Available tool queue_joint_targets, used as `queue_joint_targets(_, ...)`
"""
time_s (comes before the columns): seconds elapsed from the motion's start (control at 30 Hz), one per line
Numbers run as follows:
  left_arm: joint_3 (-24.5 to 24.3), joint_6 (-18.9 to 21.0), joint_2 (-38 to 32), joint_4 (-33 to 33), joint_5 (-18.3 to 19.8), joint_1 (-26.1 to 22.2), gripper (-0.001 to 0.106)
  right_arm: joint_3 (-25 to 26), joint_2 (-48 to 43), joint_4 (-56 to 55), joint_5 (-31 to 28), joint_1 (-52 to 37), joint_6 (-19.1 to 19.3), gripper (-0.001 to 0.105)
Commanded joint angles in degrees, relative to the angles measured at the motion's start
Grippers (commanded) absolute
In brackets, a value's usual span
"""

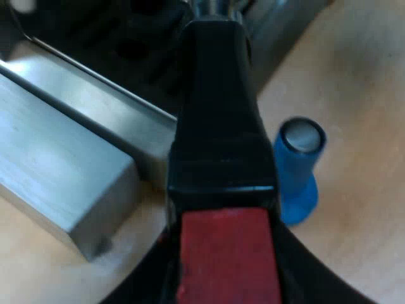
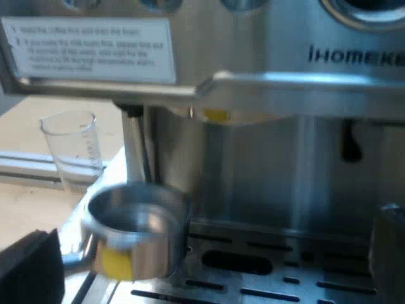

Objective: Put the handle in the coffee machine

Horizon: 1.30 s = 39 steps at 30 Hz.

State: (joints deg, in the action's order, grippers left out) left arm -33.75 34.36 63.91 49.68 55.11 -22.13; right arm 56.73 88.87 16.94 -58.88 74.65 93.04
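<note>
Holder (image 2: 136, 228) sits low over the drip tray (image 2: 304, 278) of the espresso machine (image 2: 285, 171), near but not yet up in the brew head, its red-ended handle (image 1: 221, 126) clamped in the left hand (image 1: 224, 272), right hand (image 2: 209, 259) wide and empty; lifting and locking judged outstanding.

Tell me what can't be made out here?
1. Right wrist view: print on the white label of the shiny steel espresso machine, blurred.
2. Same view: brand lettering, cut off by the picture's edge.
3. Same view: marks on the clear measuring glass, too small.
4. Left wrist view: the black, red-ended handle's round metal cup lies beyond the picture's top edge.
</note>
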Motion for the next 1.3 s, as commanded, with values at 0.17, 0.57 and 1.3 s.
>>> queue_joint_targets(0.17,-4.7,-3.3,4.9,-0.1,4.1,-0.1,0.0,0.6,3.2,6.5,-2.6,0.9,3.5,0.103)
queue_joint_targets(0.57,-6.2,-6.2,8.4,-0.1,4.1,3.9,0.0,5.8,9.7,10.4,-5.3,0.9,5.7,0.103)
queue_joint_targets(1.3,-11.5,-3.4,13.2,-2.9,9.9,7.0,0.0,5.8,9.7,9.4,-5.5,0.3,3.9,0.103)
